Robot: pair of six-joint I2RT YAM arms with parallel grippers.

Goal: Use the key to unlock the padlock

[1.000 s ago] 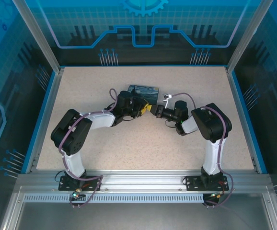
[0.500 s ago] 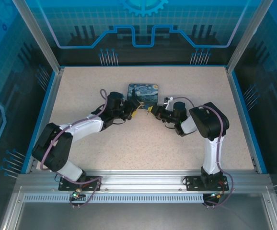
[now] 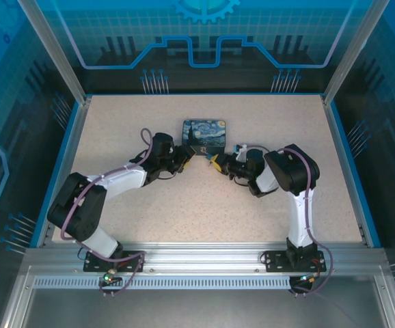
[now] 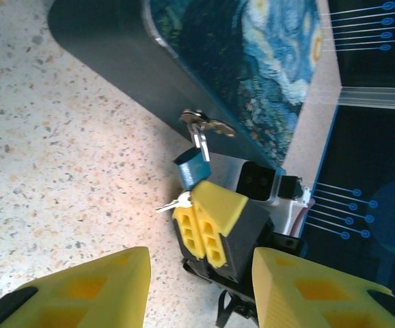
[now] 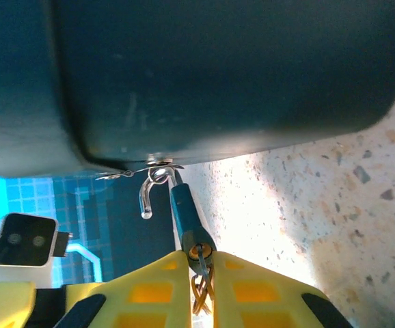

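Observation:
The small blue padlock (image 5: 184, 202) hangs by its silvery shackle (image 5: 150, 188) from the hasp of the dark-blue painted tin box (image 5: 218, 75). The shackle's free end stands out of the body. My right gripper (image 5: 199, 254) is shut on the key (image 5: 199, 265), which sits in the keyhole, with a wire ring behind it. In the left wrist view the padlock (image 4: 192, 168) dangles off the box front above the right gripper (image 4: 199, 222), and a silvery key (image 4: 173, 203) pokes out beside its fingers. My left gripper (image 4: 199, 273) stands open and holds nothing, a little back from them.
The tin box (image 3: 206, 134) lies at the back middle of the speckled table (image 3: 204, 205). Both grippers, the left gripper (image 3: 184, 158) and the right gripper (image 3: 215, 162), are near its front edge. Blue rails (image 3: 341, 157) frame the table.
My left arm has drawn back to the left, away from the padlock, uncovering the box. The right gripper has sunk slightly lower.

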